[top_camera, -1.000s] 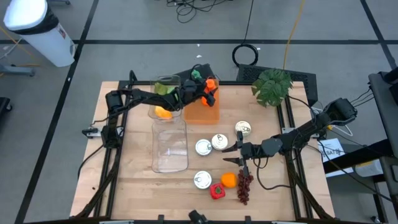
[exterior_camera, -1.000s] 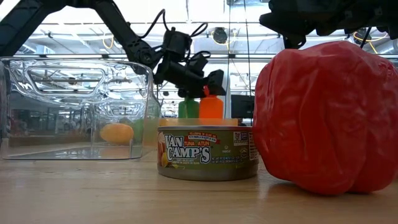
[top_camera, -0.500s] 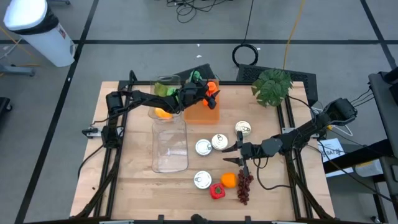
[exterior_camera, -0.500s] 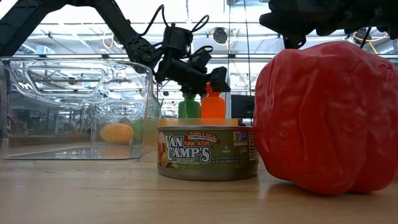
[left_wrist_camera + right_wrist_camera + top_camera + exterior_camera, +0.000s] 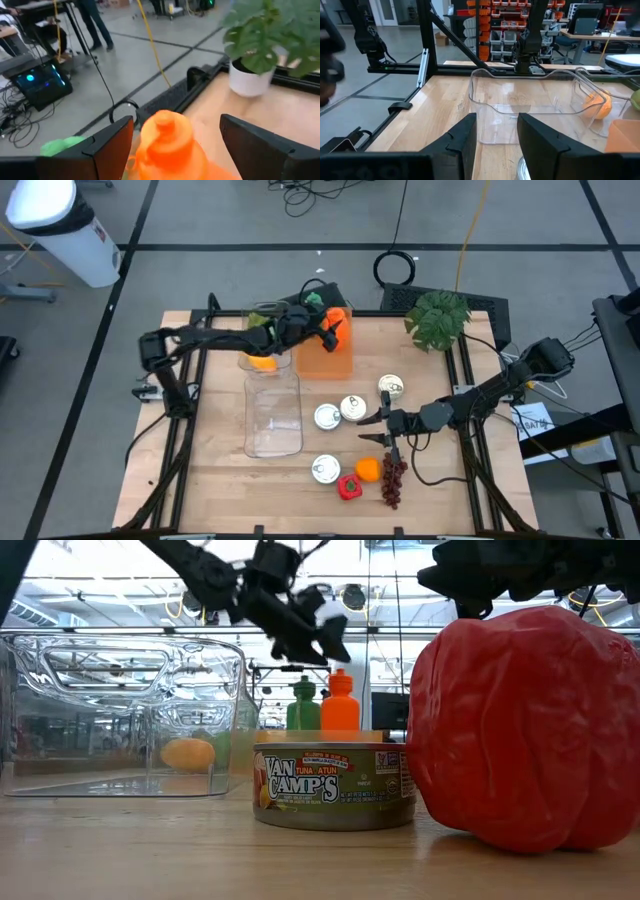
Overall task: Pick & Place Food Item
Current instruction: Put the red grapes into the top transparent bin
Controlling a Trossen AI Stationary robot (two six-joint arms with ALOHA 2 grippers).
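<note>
My left gripper [image 5: 328,330] hangs open at the table's far middle, above and a little short of an orange bottle [image 5: 341,700] and a green bottle [image 5: 303,705]. In the left wrist view the orange bottle's cap [image 5: 167,134] shows between the gripper's [image 5: 176,127] spread fingers, untouched. Near the front edge lie a red pepper [image 5: 349,487], an orange [image 5: 368,470] and grapes [image 5: 393,482]. Several tuna cans [image 5: 328,417] stand at mid-table. My right gripper [image 5: 368,428] waits open above the cans, holding nothing.
Two clear bins lie left of centre: the near one [image 5: 272,415] and a far one [image 5: 262,330] holding an orange fruit [image 5: 262,362]. An orange tray [image 5: 325,358] sits beside them. A potted plant [image 5: 438,318] stands at the far right corner.
My left gripper has risen from the height of the bottle tops to well above them and has drawn back a little toward the table's left edge, still open. Both bottles stand where they were.
</note>
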